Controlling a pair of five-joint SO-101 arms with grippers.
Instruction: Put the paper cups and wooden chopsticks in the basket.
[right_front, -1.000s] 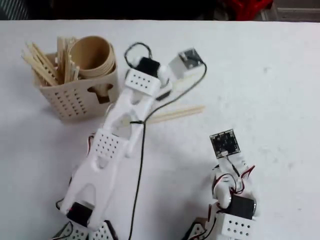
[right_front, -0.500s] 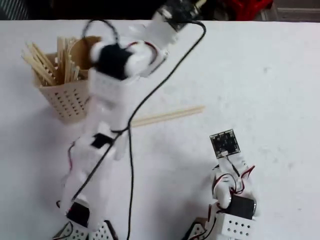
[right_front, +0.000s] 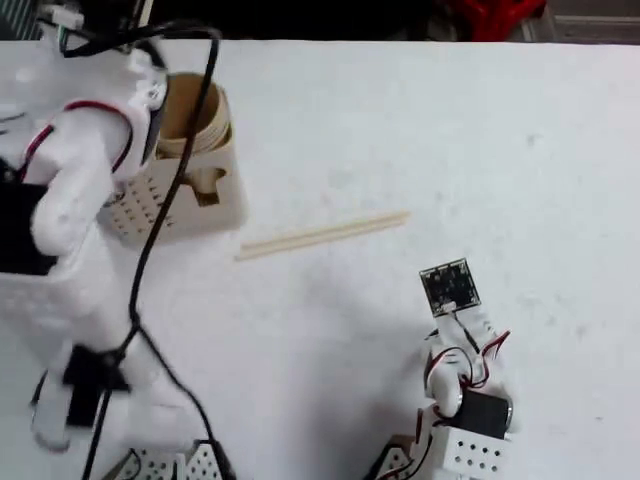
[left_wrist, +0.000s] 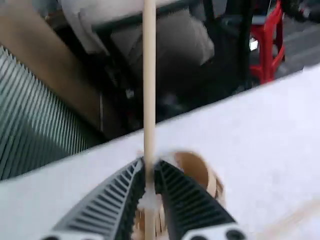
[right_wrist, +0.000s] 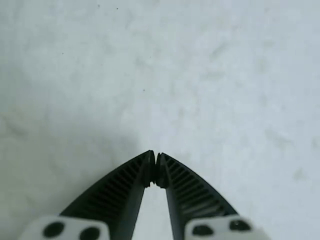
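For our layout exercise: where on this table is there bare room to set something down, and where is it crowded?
The right side of the table, beyond the loose chopsticks and the right arm, is bare. So is the strip between chopsticks and far edge. Crowded: around the basket, under the left arm.

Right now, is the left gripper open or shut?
Shut on a wooden chopstick. In the left wrist view the left gripper has its jaws pressed against both sides of the stick, with no gap.

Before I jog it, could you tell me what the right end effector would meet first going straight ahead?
Probably the bare white table: nothing else lies ahead of the right end effector in its wrist view.
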